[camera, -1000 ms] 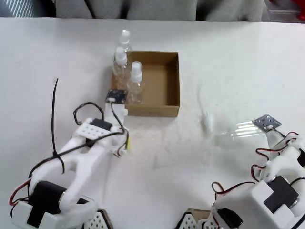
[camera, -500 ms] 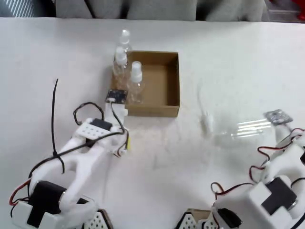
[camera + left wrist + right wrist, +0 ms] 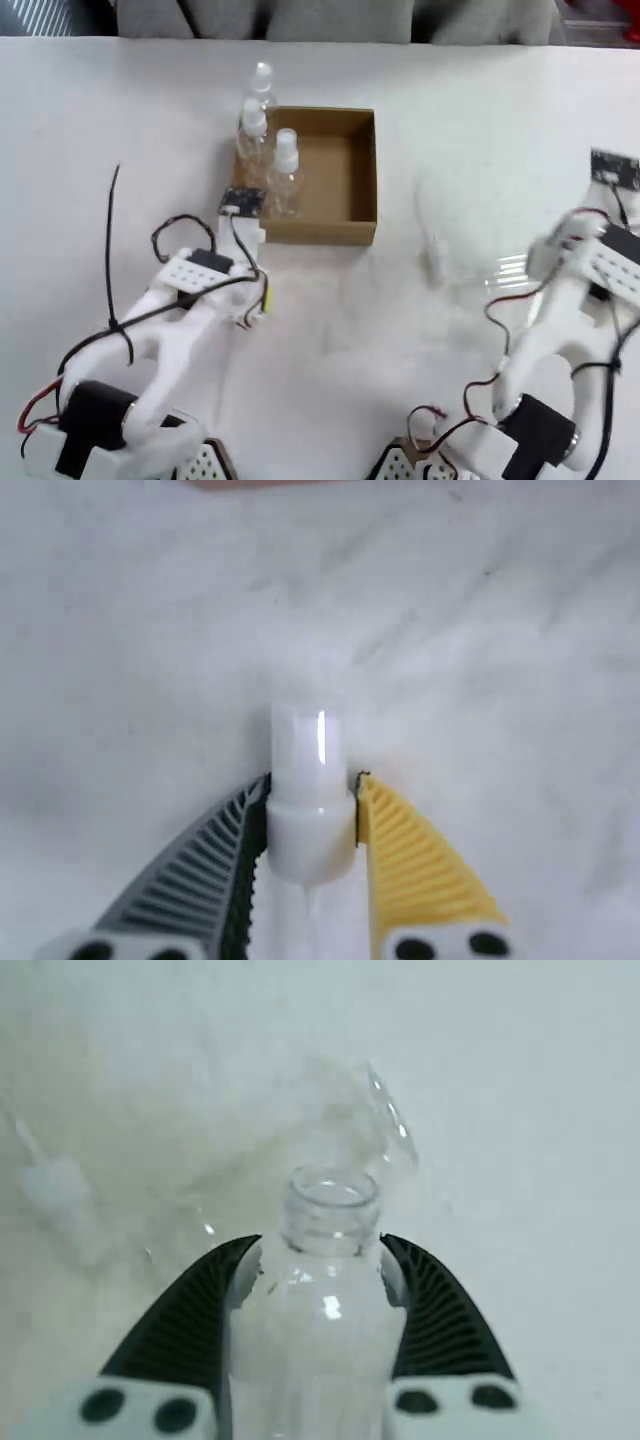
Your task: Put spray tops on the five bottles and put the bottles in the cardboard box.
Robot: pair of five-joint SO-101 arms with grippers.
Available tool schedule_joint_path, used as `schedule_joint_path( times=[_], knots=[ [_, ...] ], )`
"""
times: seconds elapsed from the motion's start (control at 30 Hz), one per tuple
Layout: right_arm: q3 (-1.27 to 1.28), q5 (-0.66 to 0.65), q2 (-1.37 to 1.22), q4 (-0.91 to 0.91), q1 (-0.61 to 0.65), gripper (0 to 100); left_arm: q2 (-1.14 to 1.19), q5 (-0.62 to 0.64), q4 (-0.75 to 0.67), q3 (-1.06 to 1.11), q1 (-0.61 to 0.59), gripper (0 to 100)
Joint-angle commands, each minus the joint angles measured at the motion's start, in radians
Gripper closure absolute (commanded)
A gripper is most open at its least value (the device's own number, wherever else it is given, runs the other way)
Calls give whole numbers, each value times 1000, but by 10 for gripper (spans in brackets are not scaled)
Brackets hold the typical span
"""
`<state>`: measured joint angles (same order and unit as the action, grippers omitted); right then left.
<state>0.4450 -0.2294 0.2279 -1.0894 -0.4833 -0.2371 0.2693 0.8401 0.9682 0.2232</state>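
Note:
My left gripper (image 3: pixel 310 802) is shut on a white spray top (image 3: pixel 308 780), grey and yellow fingers pinching its collar just above the table. In the high view this arm (image 3: pixel 190 285) ends at the front left corner of the cardboard box (image 3: pixel 355 175). My right gripper (image 3: pixel 322 1255) is shut on a clear bottle (image 3: pixel 318 1310) with an open, topless neck; the right arm (image 3: pixel 590 262) stands raised at the table's right side. Three capped bottles stand inside the box, along its left side.
A loose spray top (image 3: pixel 432 255) lies on the table between the box and the right arm, also visible as spray top (image 3: pixel 58 1188). A faint clear bottle shape (image 3: pixel 372 1120) lies just beyond the held bottle's neck. Open table lies in front of the box.
The right arm has risen and swung toward the far right, tilting the clear bottle up off the table. The left arm has kept still with the spray top.

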Motion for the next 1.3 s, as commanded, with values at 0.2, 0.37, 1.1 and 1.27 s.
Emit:
schedule_joint_path(
  times=[0.2, 0.37, 1.1, 1.27],
  knots=[
    [-43, 144, 42, 631, 277, 981, -265, -11, -133, 167, -19, 979],
    [-48, 144, 53, 966, 320, 981, -295, -11, -161, 198, -15, 978],
    [787, 147, 1193, 1017, 638, 982, -303, -11, -204, 206, -19, 978],
    [839, 184, 1397, 809, 750, 982, -306, -11, -210, 196, -22, 977]
  ],
)
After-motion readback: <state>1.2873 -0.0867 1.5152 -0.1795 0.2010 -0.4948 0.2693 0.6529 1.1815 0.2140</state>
